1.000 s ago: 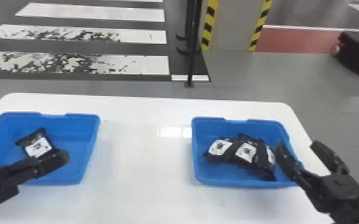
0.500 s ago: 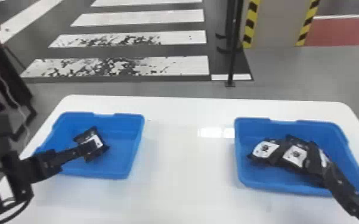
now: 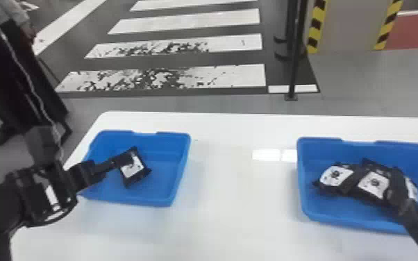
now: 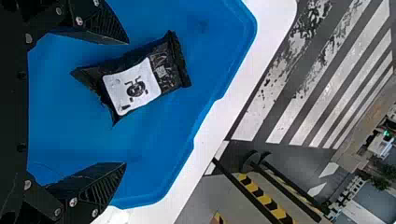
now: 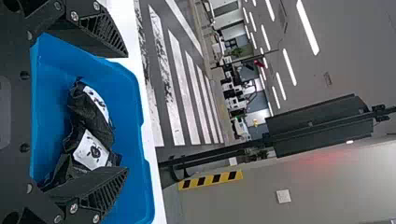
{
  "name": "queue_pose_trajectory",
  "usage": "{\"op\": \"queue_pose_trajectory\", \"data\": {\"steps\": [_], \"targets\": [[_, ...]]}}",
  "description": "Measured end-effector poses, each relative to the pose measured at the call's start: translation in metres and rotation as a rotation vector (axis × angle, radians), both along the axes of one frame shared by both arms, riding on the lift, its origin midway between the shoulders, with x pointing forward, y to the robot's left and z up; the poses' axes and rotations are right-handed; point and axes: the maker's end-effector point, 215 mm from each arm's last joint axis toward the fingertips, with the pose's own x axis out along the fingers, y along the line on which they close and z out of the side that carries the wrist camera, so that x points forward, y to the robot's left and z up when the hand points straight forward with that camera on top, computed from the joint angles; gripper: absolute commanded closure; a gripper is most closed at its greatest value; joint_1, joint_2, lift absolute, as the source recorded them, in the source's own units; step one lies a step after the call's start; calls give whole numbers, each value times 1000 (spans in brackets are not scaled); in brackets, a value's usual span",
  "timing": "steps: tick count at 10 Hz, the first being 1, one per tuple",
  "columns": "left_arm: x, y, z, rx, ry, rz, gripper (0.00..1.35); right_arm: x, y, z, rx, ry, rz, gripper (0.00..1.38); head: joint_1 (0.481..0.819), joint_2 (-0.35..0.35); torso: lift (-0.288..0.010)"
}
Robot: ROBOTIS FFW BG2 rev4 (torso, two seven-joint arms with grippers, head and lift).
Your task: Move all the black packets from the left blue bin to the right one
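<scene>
My left gripper is over the left blue bin, at a black packet with a white label. In the left wrist view the packet lies on the bin floor beyond the widely parted fingers of my left gripper. My right gripper is over the right blue bin, where several black packets lie together. In the right wrist view my right gripper stands open, one finger in front of the packets.
Both bins stand on a white table, with a wide stretch of tabletop between them. Behind the table a black post rises from the floor.
The head view has swung left, so both bins appear farther right. My left gripper has moved in to the packet in the left bin. The packets in the right bin lie as before.
</scene>
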Motion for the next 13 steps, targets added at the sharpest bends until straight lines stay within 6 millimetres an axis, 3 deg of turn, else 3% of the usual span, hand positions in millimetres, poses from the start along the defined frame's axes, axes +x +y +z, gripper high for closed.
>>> {"op": "queue_pose_trajectory", "data": {"steps": [6, 8, 10, 12, 13], "targets": [[40, -21, -39, -89, 86, 15, 302, -2, 4, -17, 47, 45, 14, 177, 695, 155, -150], [49, -21, -47, -105, 104, 29, 564, -3, 6, -25, 67, 65, 24, 177, 695, 155, -150], [57, -14, -53, -104, 104, 74, 665, -3, 8, -32, 86, 81, 29, 190, 695, 163, -150], [62, -15, -54, -97, 94, 81, 1185, -3, 9, -34, 97, 88, 34, 194, 695, 164, -150], [60, -23, -59, -86, 106, 58, 1187, -4, 10, -35, 106, 92, 36, 196, 695, 160, -150]]}}
